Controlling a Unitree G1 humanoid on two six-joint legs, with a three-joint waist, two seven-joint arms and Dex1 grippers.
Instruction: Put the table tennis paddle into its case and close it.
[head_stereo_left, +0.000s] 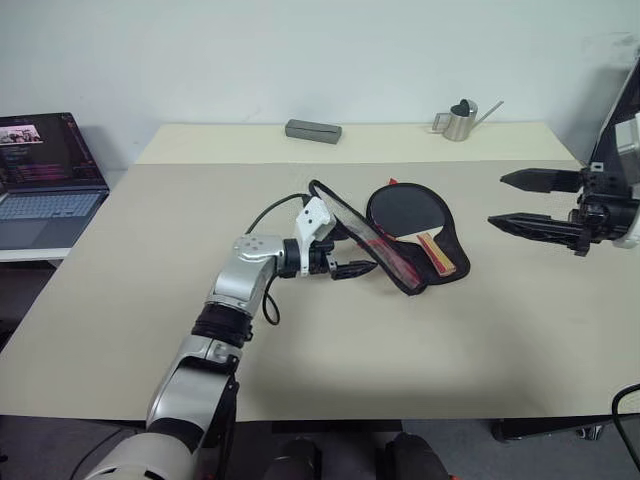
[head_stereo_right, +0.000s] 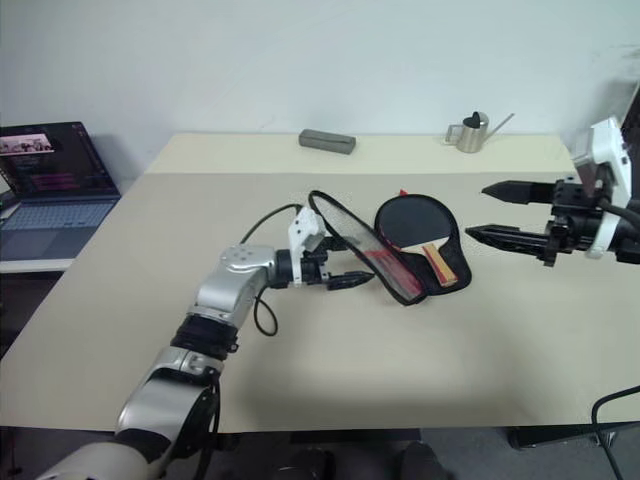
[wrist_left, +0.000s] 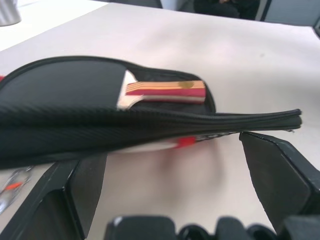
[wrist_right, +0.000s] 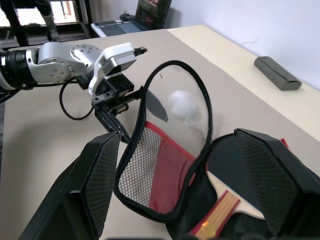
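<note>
The left gripper has its fingers spread about the raised lid of the case, which stands tilted just past them and bars the straight way to the table tennis paddle lying in the open lower half. Between that paddle and the parted fingers of the right gripper, hanging above the table, there is only bare air and table top. Well beyond both sets of fingers, a grey box and a small metal can stand along the far edge.
</note>
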